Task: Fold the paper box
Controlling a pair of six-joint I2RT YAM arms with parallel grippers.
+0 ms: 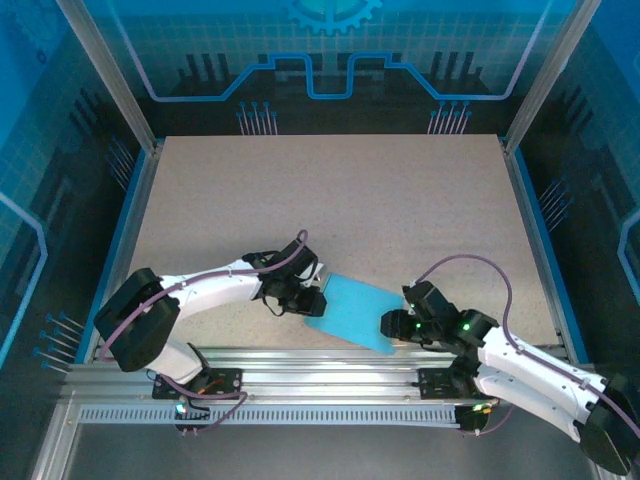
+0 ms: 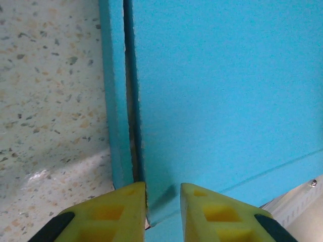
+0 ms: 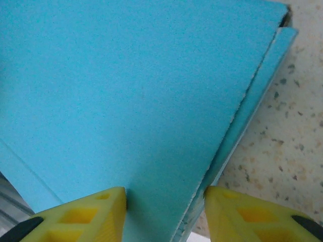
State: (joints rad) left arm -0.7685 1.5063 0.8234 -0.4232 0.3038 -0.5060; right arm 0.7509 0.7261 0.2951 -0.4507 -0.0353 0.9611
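Speckled beige stone-look desk [image 1: 400,200], walled on three sides by blue-tinted panels on aluminium posts. The far and middle stretches of the surface are bare: wide room to either side and beyond the arms.

Bright blue thin-cardboard paper box [image 1: 352,312], folded flat, lies at the near middle of the desk, skewed. Its near corner reaches over the ribbed aluminium rail [image 1: 320,362] along the desk's near edge.

Left gripper [image 1: 312,300] meets the box's left edge and comes in from the left. In the left wrist view its yellow fingers [image 2: 113,214] stand a narrow way apart. The box's [image 2: 227,101] top panel edge runs straight down into the gap, beside a thin blue side strip with a dark seam between them. Cannot tell whether the fingers pinch it or merely straddle it. Bare desk [image 2: 50,101] lies left of the strip; a bit of rail [image 2: 298,206] shows at lower right.

Right gripper [image 1: 392,325] sits at the box's right edge, about midway along, short of the rail. In the right wrist view its yellow fingers [image 3: 86,217] stand wider apart, either side of the box's [image 3: 126,91] layered edge: a top panel with a rough cut edge, and a lower blue flap just past it. Whether they clamp it I cannot tell. Open desk [image 3: 292,141] lies right of that edge.

The two grippers are close, with only the box between them.
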